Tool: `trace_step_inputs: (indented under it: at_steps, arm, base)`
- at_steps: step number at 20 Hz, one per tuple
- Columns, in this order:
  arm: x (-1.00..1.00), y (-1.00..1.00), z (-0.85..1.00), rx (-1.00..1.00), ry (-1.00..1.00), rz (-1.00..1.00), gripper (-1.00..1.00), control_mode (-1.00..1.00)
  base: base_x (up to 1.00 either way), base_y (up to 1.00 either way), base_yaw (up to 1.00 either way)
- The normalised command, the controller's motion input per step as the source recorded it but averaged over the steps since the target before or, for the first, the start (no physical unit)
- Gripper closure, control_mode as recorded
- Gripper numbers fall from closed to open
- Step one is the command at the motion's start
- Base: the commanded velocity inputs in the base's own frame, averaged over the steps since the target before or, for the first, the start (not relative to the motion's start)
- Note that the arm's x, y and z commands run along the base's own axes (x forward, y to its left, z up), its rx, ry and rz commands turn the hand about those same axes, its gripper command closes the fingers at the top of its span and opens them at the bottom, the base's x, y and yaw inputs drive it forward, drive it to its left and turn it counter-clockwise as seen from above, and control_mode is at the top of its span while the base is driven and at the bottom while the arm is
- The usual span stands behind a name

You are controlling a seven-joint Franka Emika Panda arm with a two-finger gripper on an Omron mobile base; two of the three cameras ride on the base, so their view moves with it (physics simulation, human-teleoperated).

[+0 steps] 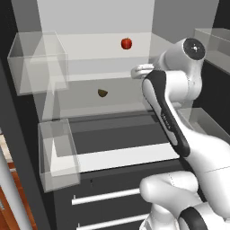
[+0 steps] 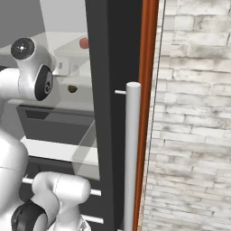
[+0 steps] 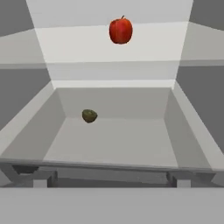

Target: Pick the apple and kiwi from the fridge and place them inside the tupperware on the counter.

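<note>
The fridge (image 1: pixel 90 18) stands open in front of me. A red apple (image 1: pixel 126 43) (image 2: pixel 84 43) (image 3: pixel 120 30) sits on an upper glass shelf near the back wall. One shelf lower lies the olive-brown kiwi (image 1: pixel 102 93) (image 2: pixel 71 89) (image 3: pixel 89 115), left of the middle. My gripper (image 1: pixel 140 70) (image 3: pixel 107 177) hovers at the fridge's front, level with the kiwi's shelf and well short of both fruits. Its fingertips (image 3: pixel 35 177) stand far apart with nothing between them, so it is open. A sliver of the counter (image 1: pixel 4 150) shows at the left edge. The tupperware is out of view.
Clear door bins (image 1: pixel 38 63) (image 1: pixel 58 152) hang on the left, and more bins (image 1: pixel 211 40) on the right. The dark fridge door with its long white handle (image 2: pixel 131 158) stands close on my right, a brick wall (image 2: pixel 194 113) behind it. Drawers with white handles (image 1: pixel 105 196) lie below.
</note>
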Motion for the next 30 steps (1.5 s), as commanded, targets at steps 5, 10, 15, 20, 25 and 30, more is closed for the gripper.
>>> trace_step_inputs:
  at_steps: [5, 10, 15, 20, 25, 30]
  arm:
    - [0.17, 0.05, 0.45, 0.01, -0.02, 0.00, -1.00, -1.00]
    - [0.21, 0.00, 0.23, 0.02, 0.00, 0.00, -1.00, -1.00]
    - [0.45, 0.00, 0.02, 0.00, 0.00, 0.00, -1.00, -1.00]
    - [0.45, 0.00, 0.00, 0.00, 0.00, 0.00, -1.00, -1.00]
    - [0.46, 0.00, 0.00, 0.00, 0.00, 0.00, -1.00, -1.00]
    - [0.51, 0.00, 0.00, 0.00, 0.00, 0.00, -1.00, -1.00]
  base:
    - [0.00, 0.00, 0.00]
    - [0.00, 0.00, 0.00]
    - [0.00, 0.00, 0.00]
    - [0.00, 0.00, 0.00]
    - [0.00, 0.00, 0.00]
    - [0.00, 0.00, 0.00]
